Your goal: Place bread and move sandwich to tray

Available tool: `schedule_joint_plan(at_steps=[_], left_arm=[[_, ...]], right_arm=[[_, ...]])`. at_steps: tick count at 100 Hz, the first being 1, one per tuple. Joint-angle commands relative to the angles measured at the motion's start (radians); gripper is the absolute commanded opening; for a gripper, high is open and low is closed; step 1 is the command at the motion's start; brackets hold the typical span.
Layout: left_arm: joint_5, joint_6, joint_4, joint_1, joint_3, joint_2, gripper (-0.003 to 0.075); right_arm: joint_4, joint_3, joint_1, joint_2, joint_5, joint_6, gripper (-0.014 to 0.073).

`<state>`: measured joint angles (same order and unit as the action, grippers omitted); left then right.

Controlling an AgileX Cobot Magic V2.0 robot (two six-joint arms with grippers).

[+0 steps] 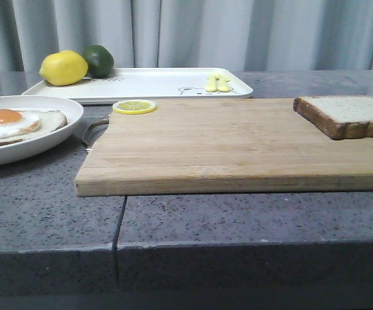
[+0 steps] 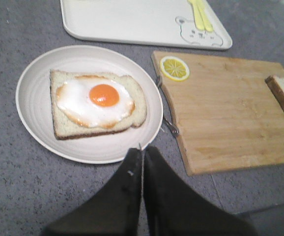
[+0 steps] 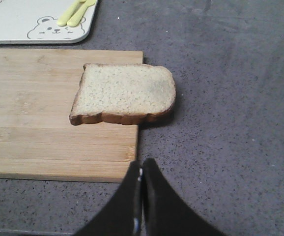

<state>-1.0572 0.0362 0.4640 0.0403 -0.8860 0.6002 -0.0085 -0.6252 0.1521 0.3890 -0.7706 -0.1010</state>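
lying at the right end of the wooden cutting board [image 1: 238,145]: one bread slice [image 3: 125,92], pale crumb, dark crust, flat, its outer end overhanging the board's edge above the grey speckled countertop [image 1: 51,219] – long axis roughly along the board's length

right gripper [image 3: 142,174]: fingers pressed together, holding nothing, hovering short of the board's near edge; the bread sits straight ahead of the fingertips, apart from them, so this is judged the nearer arm for the pick

left gripper [image 2: 143,152]: likewise closed and empty, poised at the near rim of the round white plate [image 2: 34,123]

open sandwich [image 2: 97,102]: one slice with a fried egg, orange yolk up, centred on the plate; no top slice yet. plate rests on the countertop just beside the board's handle end, seemingly touching its metal loop [image 2: 170,127]

white tray [image 1: 154,84]: behind the board and plate, bear drawing near one corner; holds a lemon [image 1: 63,68] and a lime [image 1: 99,61] at its left end and a pale yellow utensil [image 1: 217,82] at its right – the middle looks free, judged room enough for the plate

lemon slice [image 1: 134,106]: on the board's far left corner, well apart from the bread

surroundings: grey curtain [image 1: 238,32] behind; countertop seam runs under the board's front

task standing: nothing moved yet – bread to cap the egg first, then plate to tray
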Motion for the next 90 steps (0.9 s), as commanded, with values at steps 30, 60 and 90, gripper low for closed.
schedule_joint_plan(at_steps=[30, 60, 90], left_arm=[[-0.007, 0.064, 0.118, 0.002, -0.058, 0.127, -0.0018], [-0.007, 0.184, 0.128, 0.002, -0.058, 0.127, 0.0181], [-0.006, 0.184, 0.128, 0.002, -0.058, 0.127, 0.0649]], right_arm=[[0.009, -0.054, -0.001, 0.067, 0.052, -0.001, 0.0018], [0.009, -0.054, -0.001, 0.067, 0.063, -0.001, 0.0437], [0.009, -0.054, -0.001, 0.067, 0.088, -0.001, 0.0473]])
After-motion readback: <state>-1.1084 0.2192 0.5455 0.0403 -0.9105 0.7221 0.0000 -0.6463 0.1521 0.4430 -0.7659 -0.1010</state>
